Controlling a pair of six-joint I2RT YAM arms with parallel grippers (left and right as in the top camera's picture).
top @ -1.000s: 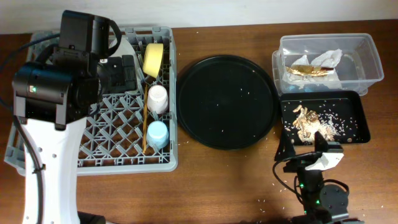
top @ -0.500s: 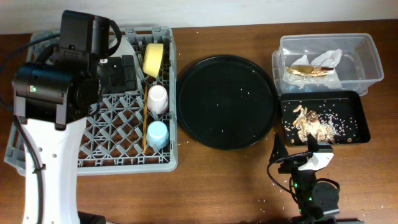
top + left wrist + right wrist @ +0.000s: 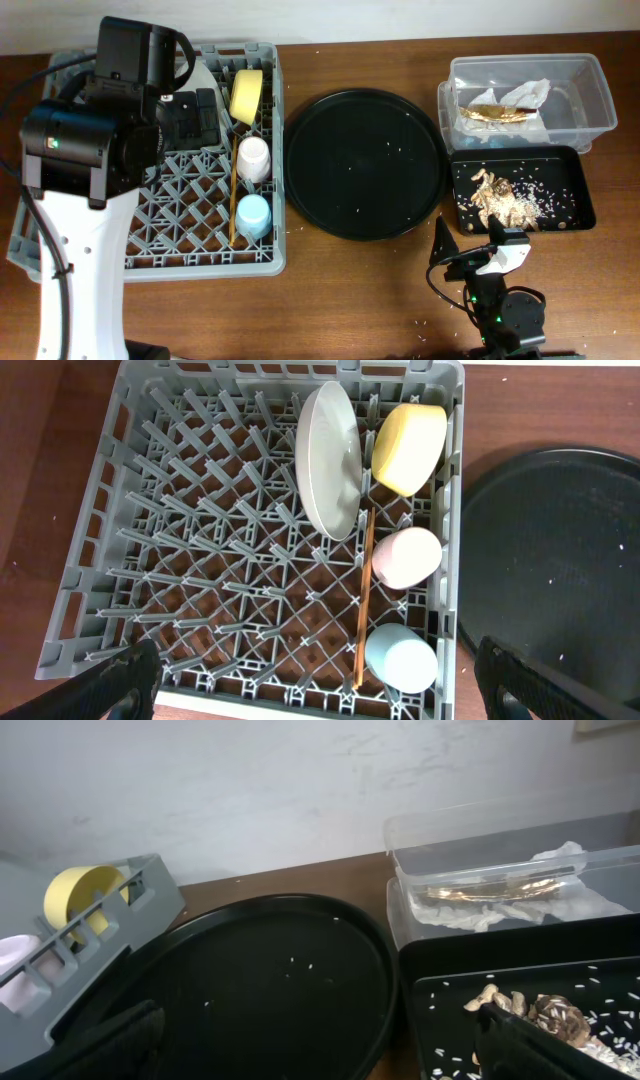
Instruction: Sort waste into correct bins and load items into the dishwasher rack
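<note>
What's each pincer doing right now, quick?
Left pincer: open, holding nothing.
Right pincer: open, holding nothing.

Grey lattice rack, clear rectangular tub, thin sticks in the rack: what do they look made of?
Grey lattice rack: moulded plastic, matte; uniform colour, thin ribs.
Clear rectangular tub: glossy transparent plastic; contents show through its walls.
Thin sticks: probably wood or bamboo, pale brown; too thin to see grain.
</note>
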